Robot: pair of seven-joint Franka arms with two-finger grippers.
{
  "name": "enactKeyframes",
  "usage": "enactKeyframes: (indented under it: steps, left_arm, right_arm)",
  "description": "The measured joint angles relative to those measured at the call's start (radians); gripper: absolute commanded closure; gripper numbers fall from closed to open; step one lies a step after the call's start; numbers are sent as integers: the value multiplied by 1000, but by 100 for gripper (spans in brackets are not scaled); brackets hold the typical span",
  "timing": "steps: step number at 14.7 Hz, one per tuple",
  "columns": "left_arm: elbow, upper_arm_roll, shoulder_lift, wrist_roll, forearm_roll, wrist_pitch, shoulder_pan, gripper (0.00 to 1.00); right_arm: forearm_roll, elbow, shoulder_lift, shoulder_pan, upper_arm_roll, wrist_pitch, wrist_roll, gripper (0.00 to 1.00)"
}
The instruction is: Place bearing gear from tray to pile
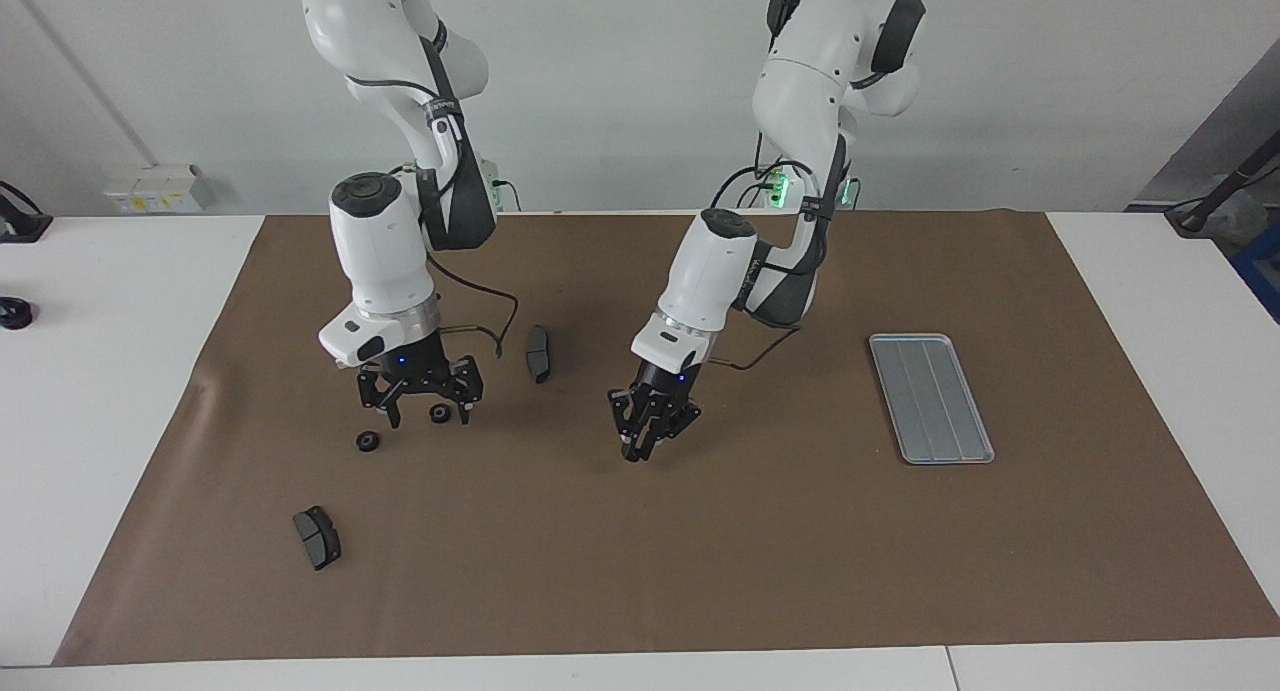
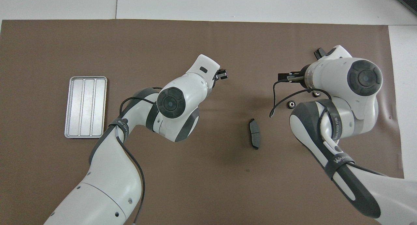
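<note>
Two small black bearing gears lie on the brown mat toward the right arm's end. One gear rests on the mat below the spread fingers of my right gripper, which is open and well above it. The other gear lies beside it, slightly farther from the robots. The silver tray sits toward the left arm's end with nothing on it. My left gripper hangs low over the middle of the mat, fingertips slightly apart, with nothing visible in them.
A dark brake pad lies between the two arms, nearer to the robots than the gears. A second brake pad lies farther from the robots, toward the right arm's end. The mat covers most of the white table.
</note>
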Motion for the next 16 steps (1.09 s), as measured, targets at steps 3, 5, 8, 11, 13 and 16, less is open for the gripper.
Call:
enactKeyframes:
  steps: [3, 5, 8, 11, 13, 16]
  left_arm:
    - [0, 2, 0, -18, 0, 2, -7, 0]
    - [-1, 9, -1, -18, 0, -1, -5, 0]
    - [-26, 23, -40, -12, 0, -54, 18, 0]
    - [-92, 28, -154, 95, 0, -175, 97, 0]
    - [-139, 29, -242, 191, 0, -276, 162, 0]
    - [-169, 30, -355, 369, 0, -490, 264, 0]
  right_arm:
    - [38, 97, 41, 1, 0, -30, 0, 0]
    - [41, 148, 80, 2, 0, -30, 0, 0]
    - [42, 206, 142, 20, 2, -18, 0, 0]
    - [42, 265, 214, 86, 3, 30, 0, 0]
    - [42, 297, 280, 151, 4, 88, 23, 0]
    - [40, 348, 373, 261, 5, 136, 116, 0]
